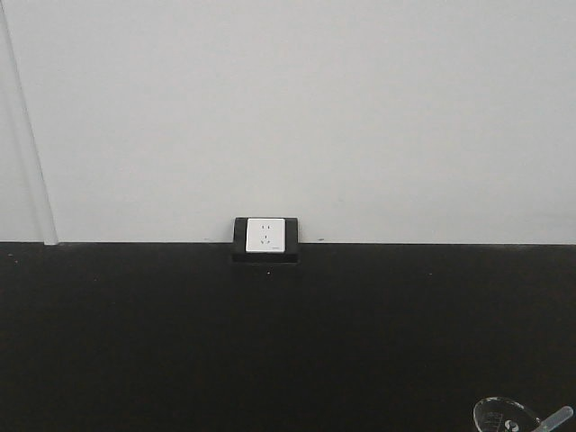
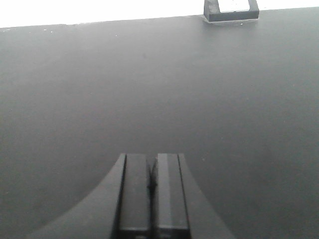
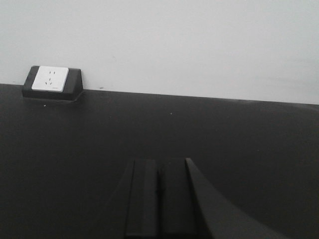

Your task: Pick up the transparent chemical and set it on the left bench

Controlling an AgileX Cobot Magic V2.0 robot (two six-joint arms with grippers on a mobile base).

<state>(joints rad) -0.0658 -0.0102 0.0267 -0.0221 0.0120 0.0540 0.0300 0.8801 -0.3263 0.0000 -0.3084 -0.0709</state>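
A clear glass vessel (image 1: 506,416) shows only at the bottom right edge of the front view, on the black bench (image 1: 270,342); a grey rod-like piece (image 1: 554,420) lies beside it. My left gripper (image 2: 152,162) is shut and empty, hovering over bare black benchtop. My right gripper (image 3: 158,164) is shut and empty over the same dark surface. Neither wrist view shows the glass vessel. Neither gripper shows in the front view.
A white wall socket in a black housing (image 1: 266,238) sits at the bench's back edge against the white wall; it also shows in the left wrist view (image 2: 232,9) and the right wrist view (image 3: 52,82). A pale vertical strip (image 1: 31,135) runs down the wall at left.
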